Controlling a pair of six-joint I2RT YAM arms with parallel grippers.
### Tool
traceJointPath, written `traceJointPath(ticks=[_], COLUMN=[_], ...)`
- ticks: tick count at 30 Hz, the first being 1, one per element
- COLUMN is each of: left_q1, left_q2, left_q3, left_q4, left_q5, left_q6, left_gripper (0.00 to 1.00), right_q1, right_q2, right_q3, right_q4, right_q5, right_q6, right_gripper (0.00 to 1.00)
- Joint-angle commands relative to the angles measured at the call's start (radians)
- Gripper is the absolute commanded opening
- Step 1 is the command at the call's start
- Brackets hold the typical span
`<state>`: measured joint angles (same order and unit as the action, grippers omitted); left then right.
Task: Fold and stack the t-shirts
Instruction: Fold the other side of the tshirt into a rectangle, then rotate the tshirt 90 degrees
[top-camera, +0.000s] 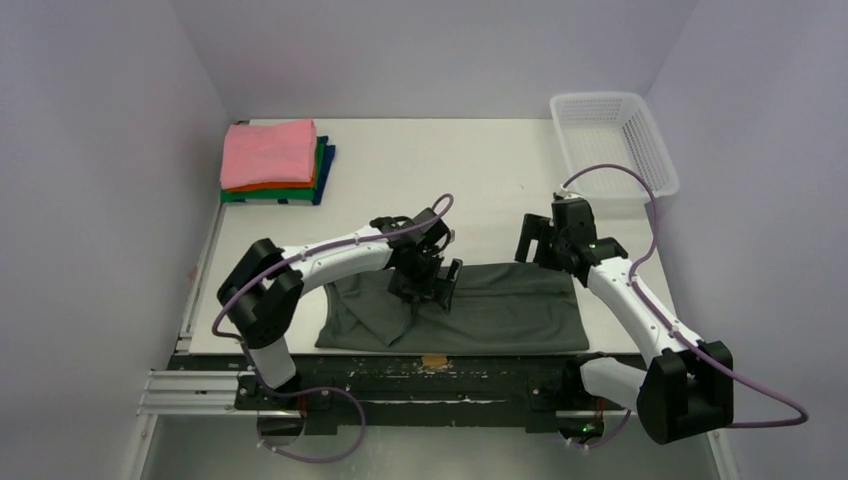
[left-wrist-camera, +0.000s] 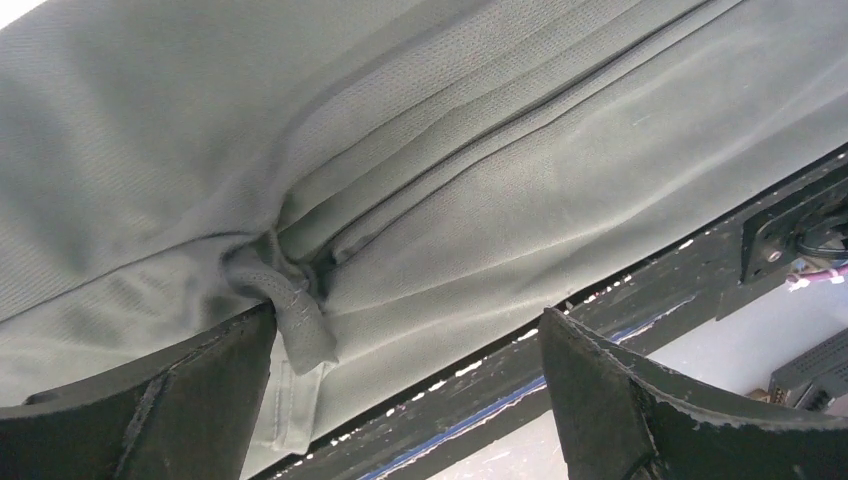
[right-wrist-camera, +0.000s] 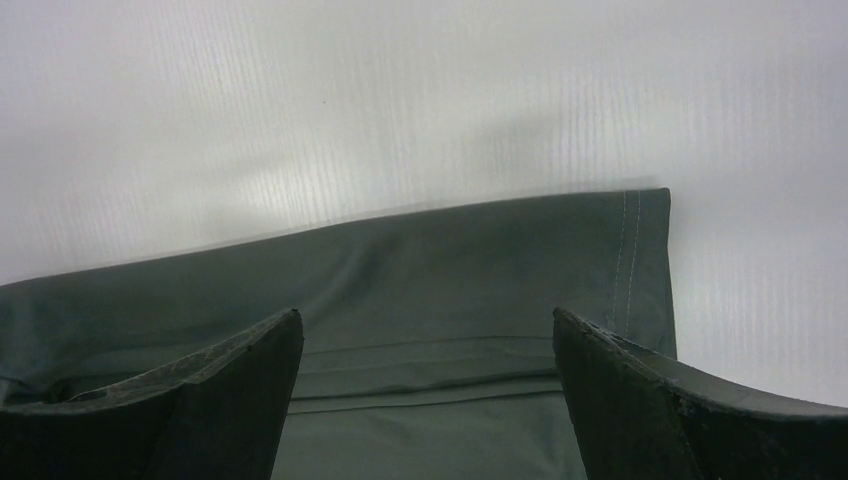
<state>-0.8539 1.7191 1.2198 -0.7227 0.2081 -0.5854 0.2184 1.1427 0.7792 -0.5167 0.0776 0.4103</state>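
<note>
The charcoal-grey t-shirt (top-camera: 490, 305) lies folded lengthwise along the near table edge, with a sleeve spread at its left end. My left gripper (top-camera: 428, 285) is open just above its left-middle part; in the left wrist view (left-wrist-camera: 410, 340) a bunched fold (left-wrist-camera: 290, 290) sits beside the left finger. My right gripper (top-camera: 538, 250) is open above the shirt's far right edge; the right wrist view (right-wrist-camera: 425, 330) shows the hemmed corner (right-wrist-camera: 635, 260) beyond the right finger. A stack of folded shirts, pink (top-camera: 268, 152) on top of orange, green and dark blue, lies at the back left.
A white mesh basket (top-camera: 612, 140) stands at the back right corner. The near table edge with a black rail (top-camera: 420, 385) runs just below the grey shirt. Purple walls enclose the table on three sides.
</note>
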Motion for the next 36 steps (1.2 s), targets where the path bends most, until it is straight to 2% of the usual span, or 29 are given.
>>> traceJointPath(ticks=[1,5,9,13,17,22,28,31,36], left_q1=[-0.022,-0.028,-0.028,-0.027,-0.010,0.099,0.164,0.193,0.269], left_q2=[0.057,0.122,0.122,-0.027,-0.249,-0.350,-0.287,-0.198,-0.003], left_q3=[0.052,0.059,0.058,-0.001,-0.105,-0.268,-0.345,-0.326,-0.212], left_q4=[0.033,0.072,0.047,0.024,-0.013,-0.006,0.102,0.145,0.179], left_q5=[0.087,0.136,0.108,0.046,-0.086,-0.106,-0.126,-0.164,-0.140], left_q6=[0.029,0.012,0.004,-0.030,-0.113,-0.236,-0.320,-0.341,-0.308], left_gripper=[1.00,1.00,1.00,1.00,1.00,1.00,1.00,1.00,1.00], right_q1=[0.000,-0.001,0.001,0.001,0.000,0.006,0.016,0.022,0.025], right_q2=[-0.012,-0.006,-0.001,0.008,0.028,0.080,0.119,0.127,0.113], right_q3=[0.009,0.009,0.007,-0.002,-0.020,-0.021,-0.047,-0.060,-0.036], right_q4=[-0.016,-0.018,-0.013,0.015,0.072,0.103,0.086,0.085,0.080], right_q5=[0.044,0.037,0.021,-0.035,-0.155,-0.258,-0.294,-0.304,-0.266], right_q6=[-0.001,-0.001,-0.008,-0.030,-0.039,-0.045,-0.044,-0.043,-0.046], right_gripper=[0.93,0.93,0.93,0.93,0.93,0.92,0.92,0.91,0.92])
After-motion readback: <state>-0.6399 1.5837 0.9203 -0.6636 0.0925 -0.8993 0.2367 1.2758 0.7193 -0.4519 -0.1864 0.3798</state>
